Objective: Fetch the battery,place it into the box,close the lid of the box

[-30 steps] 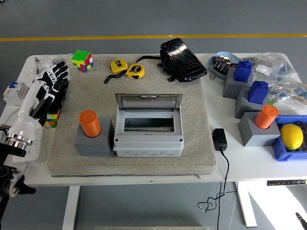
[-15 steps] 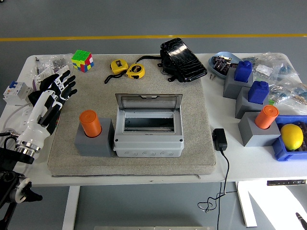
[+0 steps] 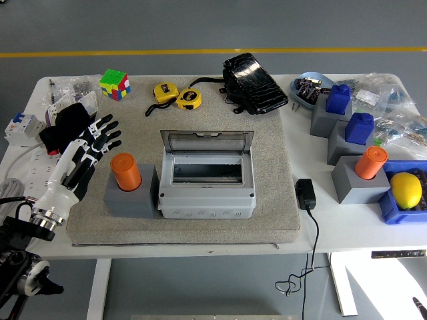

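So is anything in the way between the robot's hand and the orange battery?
No, nothing visible blocks it. The left hand hovers open just left of the orange battery, which stands upright in its grey holder. The grey box right beside the holder has its lid up, so that path looks free too.

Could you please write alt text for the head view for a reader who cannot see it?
The robot's left hand, fingers spread, hovers left of an orange battery standing in a grey holder. Beside it on a grey mat sits a grey box with its lid open.
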